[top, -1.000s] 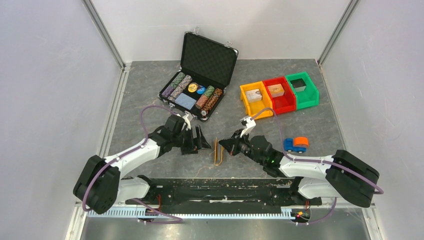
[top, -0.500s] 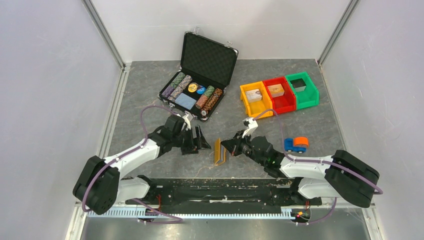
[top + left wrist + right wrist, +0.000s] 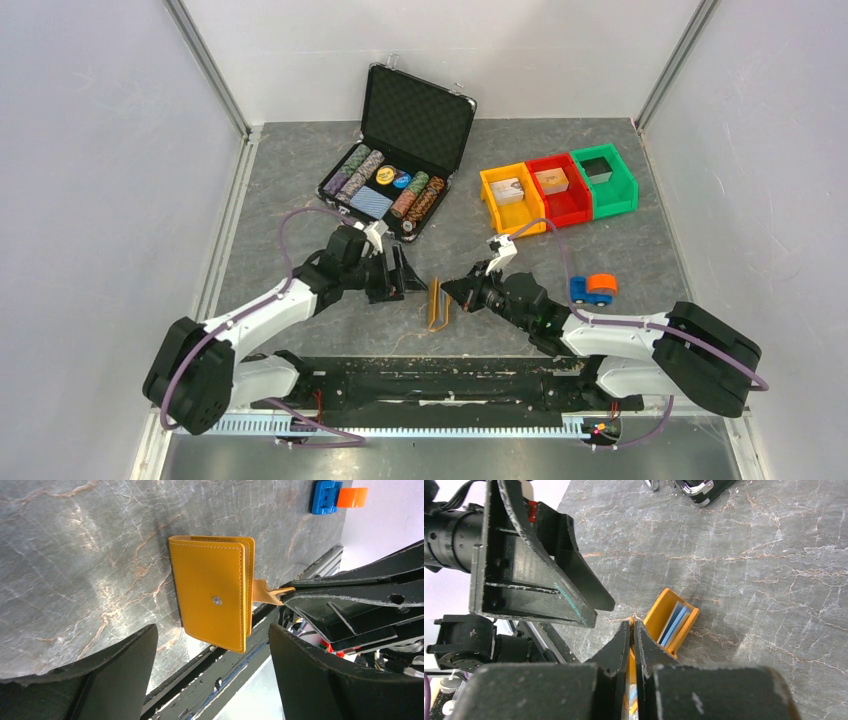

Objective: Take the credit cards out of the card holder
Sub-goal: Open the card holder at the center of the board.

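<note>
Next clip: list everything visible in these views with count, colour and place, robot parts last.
flat orange folding card holder: one, orange, upright on edge, near centre
thin plastic credit cards: number unclear, light blue edge showing, inside the holder
open black chip case: one, black, far centre, holding poker chips and a blue patterned deck
plastic bins: three, orange, red, green, far right in a row
small boxes: three, grey, tan, dark, one per bin
small toy car: one, blue with orange, near right
grey marbled table: one, grey, under everything
left gripper: one, black, open, facing the holder without touching
right gripper: one, black, shut on the holder's strap tab
</note>
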Motion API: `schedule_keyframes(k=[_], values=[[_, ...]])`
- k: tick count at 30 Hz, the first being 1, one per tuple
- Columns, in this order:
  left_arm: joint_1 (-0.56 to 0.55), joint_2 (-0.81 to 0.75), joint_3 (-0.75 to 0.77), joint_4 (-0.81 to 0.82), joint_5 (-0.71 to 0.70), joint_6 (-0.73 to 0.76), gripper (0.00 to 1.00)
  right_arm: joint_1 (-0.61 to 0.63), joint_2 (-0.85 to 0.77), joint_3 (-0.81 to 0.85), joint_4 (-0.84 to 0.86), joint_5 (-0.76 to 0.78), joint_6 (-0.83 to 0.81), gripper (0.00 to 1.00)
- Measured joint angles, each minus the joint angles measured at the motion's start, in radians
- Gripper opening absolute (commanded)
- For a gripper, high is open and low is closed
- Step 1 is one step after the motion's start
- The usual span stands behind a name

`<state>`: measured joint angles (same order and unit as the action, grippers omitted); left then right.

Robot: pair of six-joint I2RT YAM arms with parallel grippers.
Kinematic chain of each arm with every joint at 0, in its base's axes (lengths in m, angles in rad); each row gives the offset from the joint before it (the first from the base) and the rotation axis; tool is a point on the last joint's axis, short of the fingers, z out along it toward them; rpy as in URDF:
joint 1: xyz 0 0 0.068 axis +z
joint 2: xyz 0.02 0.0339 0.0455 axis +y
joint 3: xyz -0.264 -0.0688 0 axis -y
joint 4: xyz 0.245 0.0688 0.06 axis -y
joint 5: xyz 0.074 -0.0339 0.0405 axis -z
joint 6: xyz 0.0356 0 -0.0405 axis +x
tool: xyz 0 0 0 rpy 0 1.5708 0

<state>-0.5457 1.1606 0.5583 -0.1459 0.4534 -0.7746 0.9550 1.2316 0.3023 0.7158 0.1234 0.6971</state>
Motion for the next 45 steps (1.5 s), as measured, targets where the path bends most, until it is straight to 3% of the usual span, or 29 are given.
schedule_keyframes(k=[34, 38, 45], values=[[0.0, 0.118, -0.014, 0.102, 0.13, -0.013, 0.83, -0.003, 0.0, 0.031, -0.052, -0.016, 0.07, 0.0], [-0.002, 0.14, -0.014, 0.105, 0.132, -0.013, 0.8, -0.003, 0.0, 0.037, -0.052, -0.016, 0.071, 0.0], [-0.013, 0.17, -0.016, 0.103, 0.119, -0.012, 0.63, -0.004, 0.0, 0.037, -0.053, -0.016, 0.073, 0.0]])
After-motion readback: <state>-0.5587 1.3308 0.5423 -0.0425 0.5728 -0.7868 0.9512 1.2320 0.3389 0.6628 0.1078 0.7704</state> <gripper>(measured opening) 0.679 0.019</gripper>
